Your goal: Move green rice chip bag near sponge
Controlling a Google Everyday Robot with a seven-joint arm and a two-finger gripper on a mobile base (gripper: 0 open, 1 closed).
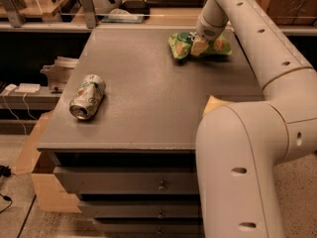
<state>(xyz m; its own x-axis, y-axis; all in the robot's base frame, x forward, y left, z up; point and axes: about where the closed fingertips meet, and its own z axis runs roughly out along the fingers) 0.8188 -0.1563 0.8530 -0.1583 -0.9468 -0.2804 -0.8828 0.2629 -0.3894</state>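
Bag (pixel 177 44): far end of table (pixel 143 108), well apart from sponge (pixel 212 104), which is mostly hidden by the arm. Gripper (pixel 199 46): down on bag; hold cannot be told. Move outstanding.

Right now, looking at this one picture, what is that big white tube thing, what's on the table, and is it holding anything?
The big white tube is a robot arm, jointed like an elbow. There is only one picture, taken from close beside the arm and looking down across a grey table with drawers underneath. Where the camera is mounted cannot be told.

At the arm's far end is its pincer, the part that grasps. It sits down on a green rice chip bag near the table's far right edge. Whether it is actually gripping the bag cannot be seen.

On the left, a drink can lies on its side. A pale yellow corner poking out from behind the arm is probably the sponge.
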